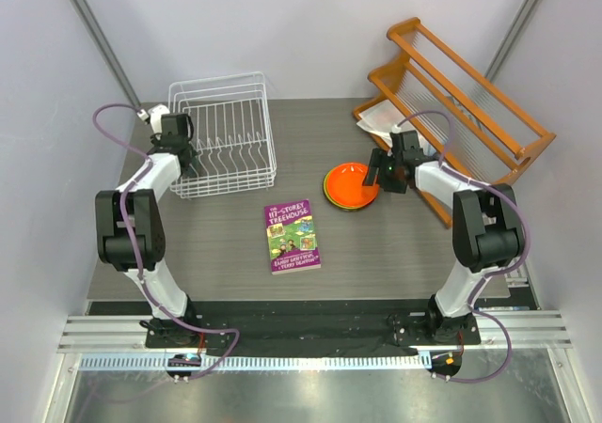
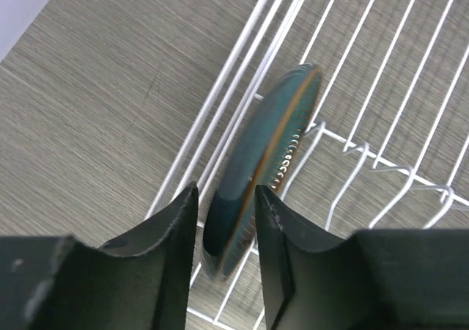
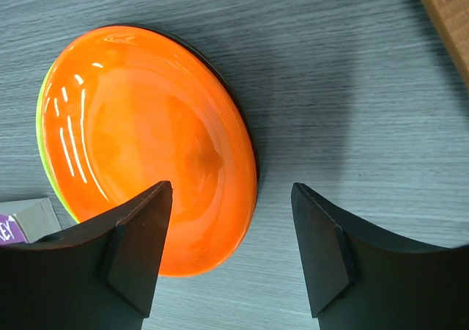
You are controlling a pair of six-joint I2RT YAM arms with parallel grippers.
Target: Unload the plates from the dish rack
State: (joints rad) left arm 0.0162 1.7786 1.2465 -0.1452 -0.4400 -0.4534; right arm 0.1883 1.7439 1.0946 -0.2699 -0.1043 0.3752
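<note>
- The counter (image 1: 216, 254) is gray, and everything sits on it.
- The dish rack (image 1: 230, 141) is a white wire basket at the far left of the counter.
- The orange plate (image 3: 139, 125) lies on top of a green plate (image 3: 40, 117) on the right side, well apart from the dish rack.
- The blue plate (image 2: 267, 147) stands on its edge between the wires at the side of the dish rack. To do this step well, I think the arm should squeeze the rim firmly. Then it should lift straight up so the plate does not catch on the wires.
- The left gripper (image 2: 227, 194) has one finger on each side of the blue plate's rim, very close. I cannot tell if it is squeezing the plate yet.
- The right gripper (image 3: 231, 191) hangs wide open over the orange plate and holds nothing.
</note>
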